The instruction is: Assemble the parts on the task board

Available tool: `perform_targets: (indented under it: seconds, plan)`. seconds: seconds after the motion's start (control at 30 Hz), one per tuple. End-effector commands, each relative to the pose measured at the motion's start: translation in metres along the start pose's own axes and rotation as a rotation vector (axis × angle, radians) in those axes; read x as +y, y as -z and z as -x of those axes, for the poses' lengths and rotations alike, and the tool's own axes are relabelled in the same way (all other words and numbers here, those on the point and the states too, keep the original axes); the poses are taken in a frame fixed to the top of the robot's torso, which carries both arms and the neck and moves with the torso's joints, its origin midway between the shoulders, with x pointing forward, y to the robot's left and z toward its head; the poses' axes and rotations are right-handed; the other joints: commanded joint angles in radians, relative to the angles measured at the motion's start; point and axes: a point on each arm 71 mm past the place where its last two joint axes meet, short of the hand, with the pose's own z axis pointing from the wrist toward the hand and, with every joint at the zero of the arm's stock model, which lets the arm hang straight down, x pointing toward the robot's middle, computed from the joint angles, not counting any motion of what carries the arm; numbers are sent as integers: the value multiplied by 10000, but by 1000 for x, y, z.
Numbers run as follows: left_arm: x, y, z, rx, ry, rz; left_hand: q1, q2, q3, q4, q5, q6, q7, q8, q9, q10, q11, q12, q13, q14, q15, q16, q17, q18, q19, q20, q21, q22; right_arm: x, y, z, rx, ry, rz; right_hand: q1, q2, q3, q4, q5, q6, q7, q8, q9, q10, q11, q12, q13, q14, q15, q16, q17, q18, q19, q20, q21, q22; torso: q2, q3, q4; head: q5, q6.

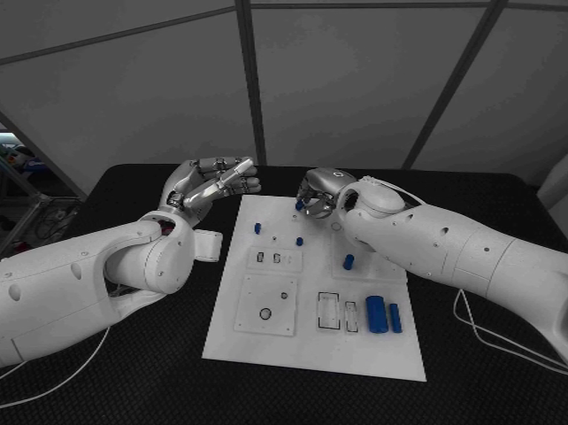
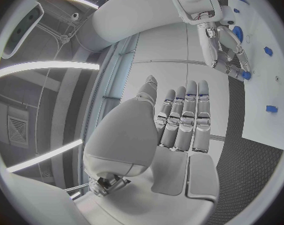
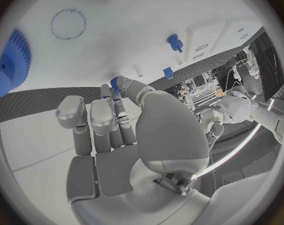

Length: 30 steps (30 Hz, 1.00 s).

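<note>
The white task board (image 1: 312, 347) lies in the middle of the black table. My right hand (image 1: 320, 195) hovers low over its far edge and pinches a small blue part (image 3: 114, 83) between thumb and fingertips; the same part (image 2: 246, 75) shows at those fingertips in the left wrist view. A blue gear (image 3: 10, 62) lies on the board close by. My left hand (image 1: 214, 181) is raised left of the board's far corner, fingers (image 2: 182, 117) stretched out together, holding nothing. Other blue parts lie on the board: a peg (image 1: 257, 227), a short piece (image 1: 348, 261) and two long cylinders (image 1: 377, 314).
The board has small slots (image 1: 269, 258), a square plate with a round hole (image 1: 265, 312) and a rectangular recess (image 1: 329, 310). A white block (image 1: 208, 245) by the board's left edge is part of my left wrist. A cable (image 1: 488, 332) trails on the table at the right.
</note>
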Motion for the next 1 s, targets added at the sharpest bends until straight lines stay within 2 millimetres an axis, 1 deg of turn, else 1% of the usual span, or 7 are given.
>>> perform_targets:
  seconds: [0.03,0.17,0.3,0.53,0.67,0.9,1.0]
  plan:
    - [-2,-1,-1,94,30,-78,-70,6,-9,-44,-49,55,35,-65,-15,-17,69,-36,2,-10,53,-42,-11,-308,-29,53,-67,-12,1,1,2,-172,26,134,44,-156,-233,-34,-58,-423,14,14,-27,-527,90,-18,8,-126,49,-199,-315,192,-213,74,-188,-298,1,8,-22,-23,9]
    - [-2,-1,1,75,17,-69,-72,16,-10,-56,-48,58,37,-78,-15,-20,71,-51,3,-4,53,-54,-10,-307,-27,54,-69,-17,1,4,7,-606,-43,210,103,-188,-758,-30,-58,-830,-32,16,-17,-894,141,35,21,-211,97,-359,-612,240,-372,132,-359,-559,4,16,-36,-21,33]
    - [-2,-1,3,18,-18,-62,-58,30,-1,-71,-47,62,28,-86,-14,-17,68,-59,3,-4,53,-64,-10,-307,-28,55,-71,-21,-5,15,17,-1457,-429,280,144,-156,-1134,16,-32,-921,-36,35,2,-716,92,250,39,-115,66,-222,-454,204,-238,115,-292,-406,-6,15,-65,-58,56]
    - [-2,0,9,-73,-77,-46,-7,71,27,-129,-57,91,-12,-103,-9,20,45,-71,9,-8,51,-102,-13,-310,-51,58,-88,-38,-37,45,35,-1681,-1342,-86,41,-51,-1339,219,129,-457,-59,139,59,243,-102,663,65,-6,-89,-112,-361,147,25,12,-117,-116,-30,53,-221,-28,139]
    - [-1,-1,10,-74,-87,-15,-3,100,31,-169,-67,164,-31,-110,-2,164,8,-43,25,56,30,-113,1,-307,-99,57,-117,-64,-60,63,46,-1302,-1934,-420,-236,-171,-1527,447,490,-260,59,179,72,1031,-142,927,173,27,-137,-39,-266,122,136,-51,-41,10,-48,78,-293,-130,197]
    - [-1,-1,10,4,-122,35,-30,143,24,-229,-65,265,-75,-156,-4,523,-77,3,43,330,-59,-46,78,-292,-12,2,-57,-65,-98,88,53,-513,-2357,-1345,-324,-546,-2269,728,1377,-252,-249,284,75,2753,-568,1980,944,288,-474,644,799,-60,784,-355,451,949,-51,129,-405,-273,277]
    - [0,-2,10,28,-131,45,-35,146,22,-233,-66,273,-79,-160,-5,556,-85,4,43,349,-66,-43,85,-292,-1,-5,-49,-64,-108,94,53,-254,-2371,-1647,-52,-503,-3010,1018,1682,-394,-341,472,93,2661,-677,3042,2112,450,-578,1324,1866,-177,1113,-477,744,1490,-51,134,-385,-360,281]
